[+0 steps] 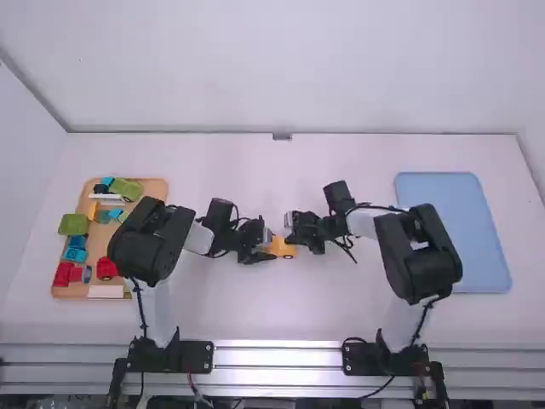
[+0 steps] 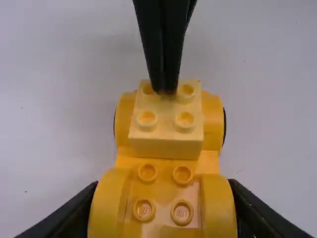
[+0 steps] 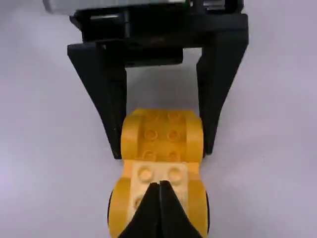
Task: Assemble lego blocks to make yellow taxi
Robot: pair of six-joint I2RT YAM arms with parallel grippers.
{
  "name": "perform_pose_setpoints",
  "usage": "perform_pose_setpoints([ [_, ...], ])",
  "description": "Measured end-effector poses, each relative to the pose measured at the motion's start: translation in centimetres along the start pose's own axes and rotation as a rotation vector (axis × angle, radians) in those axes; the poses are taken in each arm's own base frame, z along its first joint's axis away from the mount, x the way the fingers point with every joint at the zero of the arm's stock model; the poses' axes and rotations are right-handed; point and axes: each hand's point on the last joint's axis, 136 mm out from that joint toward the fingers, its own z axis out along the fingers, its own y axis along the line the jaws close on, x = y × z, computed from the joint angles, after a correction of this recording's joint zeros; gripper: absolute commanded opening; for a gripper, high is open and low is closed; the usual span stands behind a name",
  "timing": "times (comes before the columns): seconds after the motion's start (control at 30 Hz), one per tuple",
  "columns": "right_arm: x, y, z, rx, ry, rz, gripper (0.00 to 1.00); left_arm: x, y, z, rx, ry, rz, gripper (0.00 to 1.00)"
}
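Toy car body (image 1: 283, 249) sits near the middle of the frame in the high view, with an arm reaching to it from either side. How far each gripper is open is hard to make out at this scale. At the left edge, a wooden tray (image 1: 156, 187) holds loose blocks, among them a green block (image 1: 73, 224) and a white block (image 1: 106, 291); a blue tray (image 1: 451, 232) lies at the right. This view gives the wider layout and the supply of parts, while the close views give the studs and the grip.

The left wrist view puts the car body at bottom centre, caught between the fingers of the left gripper, which reach in from the lower corners. A pale yellow block (image 2: 166, 134) sits between the farther pair of fenders, its studs facing up, and looks level. The right gripper (image 2: 164, 92) touches its top with its fingers together, probably to press it home. Four studs nearer the bottom edge are bare.

From the right wrist view, the right gripper's closed fingers come up from bottom centre over the pale block, pinching nothing that I can see. Above them, the left gripper's two fingers clasp the sides of the car body's other end.

As I judge it, the wheeled base is made and one block placed; the rest of the taxi's upper part remains to be built.
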Motion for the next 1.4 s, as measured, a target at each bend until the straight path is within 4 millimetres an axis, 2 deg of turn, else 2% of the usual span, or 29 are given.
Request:
perform_pose_setpoints([
  [0.33,0.1,0.0,0.5,0.009,0.059,0.055,0.00,0.0,-0.1,0.1,0.003,0.001,0.000,0.56],
  [0.63,0.0,-0.2,0.7,-0.036,0.003,0.106,0.00,0.0,0.1,0.0,-0.004,0.005,0.002,0.56],
  [0.83,-0.3,0.5,-0.1,-0.071,0.049,0.066,0.00,-0.1,-0.3,0.1,0.015,-0.002,-0.009,0.57],
  [0.9,-1.1,0.1,-1.2,-0.043,0.063,0.021,0.01,-0.1,-0.4,0.1,0.017,-0.002,-0.011,0.60],
  [0.97,-1.9,-0.5,-2.1,-0.008,0.066,-0.011,0.06,0.0,-0.4,0.1,0.018,-0.001,-0.012,0.63],
  [1.0,-3.0,-1.1,-3.3,0.039,0.070,-0.033,0.20,0.0,-0.4,0.1,0.017,0.001,-0.014,0.66],
  [1.03,-3.7,-1.6,-4.2,0.074,0.075,-0.043,0.27,0.1,-0.4,0.1,0.016,0.007,-0.019,0.68],
  [1.07,-4.1,-2.0,-4.8,0.099,0.078,-0.048,0.55,0.3,-0.5,0.1,0.016,0.014,-0.023,0.70],
  [1.1,-4.8,-2.5,-5.8,0.141,0.085,-0.050,0.98,0.4,-0.5,0.1,0.014,0.018,-0.027,0.72],
  [1.17,-5.7,-3.4,-7.6,0.214,0.104,-0.034,0.98,0.5,-0.2,0.1,0.002,0.026,-0.020,0.72],
  [1.27,-5.8,-4.1,-9.0,0.279,0.125,0.007,0.98,0.6,0.1,0.1,-0.014,0.034,-0.010,0.73],
  [1.4,-5.3,-5.1,-9.8,0.364,0.117,0.051,0.98,0.5,0.6,0.1,-0.031,0.035,-0.006,0.74],
])
